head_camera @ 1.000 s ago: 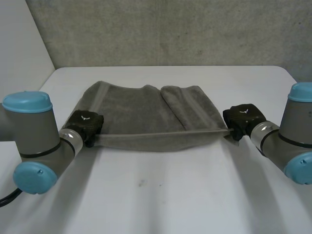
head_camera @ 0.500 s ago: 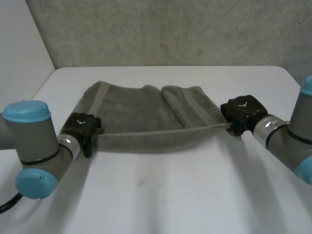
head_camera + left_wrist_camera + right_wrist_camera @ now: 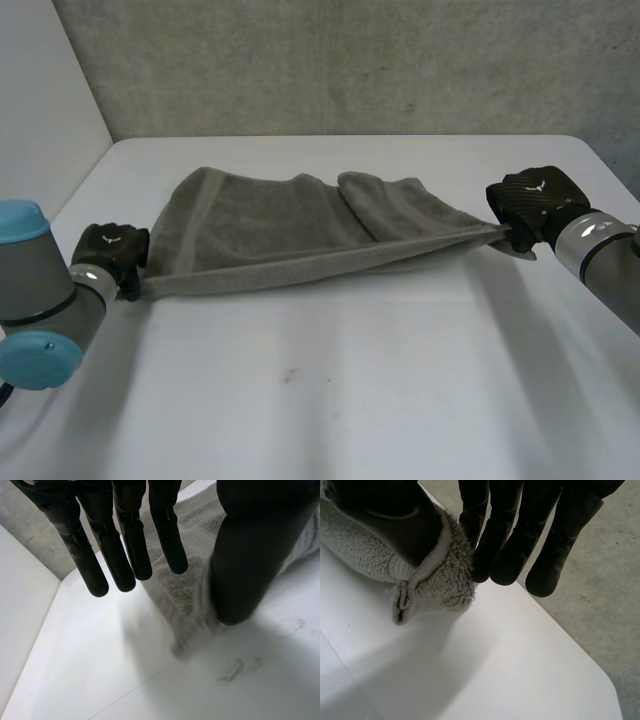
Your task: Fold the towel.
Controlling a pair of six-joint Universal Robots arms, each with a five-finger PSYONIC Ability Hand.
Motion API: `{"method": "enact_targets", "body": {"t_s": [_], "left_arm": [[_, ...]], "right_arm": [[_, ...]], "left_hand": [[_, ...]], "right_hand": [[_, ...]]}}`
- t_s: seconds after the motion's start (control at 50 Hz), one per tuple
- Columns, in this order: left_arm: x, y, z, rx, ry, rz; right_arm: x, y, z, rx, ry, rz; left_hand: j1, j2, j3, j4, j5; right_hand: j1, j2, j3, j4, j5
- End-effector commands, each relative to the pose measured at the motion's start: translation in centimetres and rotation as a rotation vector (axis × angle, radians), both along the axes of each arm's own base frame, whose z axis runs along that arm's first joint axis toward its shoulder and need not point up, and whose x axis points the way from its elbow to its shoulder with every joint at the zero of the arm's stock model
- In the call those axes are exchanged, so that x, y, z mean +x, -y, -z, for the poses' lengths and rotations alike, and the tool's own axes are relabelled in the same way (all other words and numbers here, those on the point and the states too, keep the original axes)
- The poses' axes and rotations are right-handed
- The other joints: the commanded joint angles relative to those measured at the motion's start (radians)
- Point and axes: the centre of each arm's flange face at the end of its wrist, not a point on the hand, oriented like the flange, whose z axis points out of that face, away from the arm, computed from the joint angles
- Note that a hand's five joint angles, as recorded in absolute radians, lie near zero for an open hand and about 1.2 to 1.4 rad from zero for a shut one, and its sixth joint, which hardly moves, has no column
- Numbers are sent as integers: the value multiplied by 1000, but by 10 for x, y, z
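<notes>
On the white table (image 3: 330, 400), toward its far edge, the soft, floppy gray towel (image 3: 270, 225) is hanging stretched between the left hand (image 3: 110, 250) and the right hand (image 3: 535, 200), each pinching a near corner, likely the best places for holding it.

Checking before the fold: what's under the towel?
The towel is stretched between the left hand and right hand; under its lifted near edge just white table shows. Anything beneath its resting far part is covered.

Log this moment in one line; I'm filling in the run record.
towel: near edge taut between hands, far part on table | left hand: pinches its near-left corner | right hand: pinches its near-right corner
</notes>
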Motion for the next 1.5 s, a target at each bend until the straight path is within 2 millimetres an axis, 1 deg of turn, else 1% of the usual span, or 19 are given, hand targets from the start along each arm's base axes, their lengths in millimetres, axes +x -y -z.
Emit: {"method": "enact_targets", "body": {"t_s": [0.02,0.18,0.26,0.3,0.36,0.46,0.62,0.74,0.94,0.98,1.08,1.18,1.26,1.28,1.3,1.32,1.38,1.46,1.5], "left_arm": [[5,-4,-6,-1,0,-11],[4,-19,-33,-54,-11,6],[2,-29,-63,-133,-21,17],[2,-36,-91,-205,-30,18],[3,-41,-105,-235,-32,17],[6,-67,-168,-363,-54,30],[1,-94,-227,-501,-106,103],[-2,-96,-228,-471,-156,116],[-15,-68,-160,-230,-141,131],[-16,-61,-149,-197,-138,129],[-22,-30,-129,-161,-133,127],[-44,2,-133,-221,-147,165],[-55,30,-182,-396,-205,173],[-55,30,-182,-397,-205,173],[-54,36,-205,-468,-245,163],[-54,38,-229,-538,-296,157],[-49,37,-274,-669,-405,139],[-44,31,-308,-767,-495,128],[-42,28,-318,-791,-524,129]], "right_arm": [[-1,0,1,-5,-20,0],[0,-7,-12,-19,-36,-14],[-4,-14,-34,-50,-90,-23],[-6,-19,-56,-90,-113,-23],[-8,-22,-70,-118,-121,-20],[-26,-43,-137,-248,-157,22],[-30,-67,-194,-350,-182,14],[-29,-73,-196,-297,-193,-9],[-25,-48,-122,-75,-395,-96],[-25,-48,-122,-74,-395,-96],[-18,-8,-95,-45,-393,-105],[0,27,-103,-170,-347,-83],[18,43,-133,-322,-275,-50],[23,48,-154,-412,-220,-21],[25,51,-178,-499,-147,12],[25,51,-178,-499,-146,12],[22,49,-222,-643,15,55],[18,31,-262,-735,173,50],[17,26,-265,-725,188,46]], "left_hand": [[631,631,631,630,633],[632,632,632,632,634],[632,632,632,632,634],[632,632,632,632,634],[632,632,632,632,634],[632,632,632,632,634],[632,632,632,632,634],[632,632,632,632,634],[632,632,632,632,634],[632,632,632,632,634],[632,632,632,632,634],[632,632,632,632,634],[632,632,632,632,634],[632,632,632,632,634],[632,632,632,632,634],[632,632,632,632,634],[632,632,632,632,634],[632,632,632,632,634],[632,632,632,632,634]], "right_hand": [[71,61,58,53,58],[71,61,58,53,58],[71,61,58,53,58],[71,61,58,53,58],[71,61,58,53,58],[71,61,58,53,58],[71,61,58,53,58],[71,61,58,53,58],[71,61,58,53,58],[71,61,58,53,58],[71,61,58,53,58],[71,61,58,53,58],[71,61,58,53,58],[71,61,58,53,58],[71,61,58,53,58],[71,61,58,53,58],[71,61,58,53,58],[71,61,58,53,58],[71,61,58,53,58]]}}
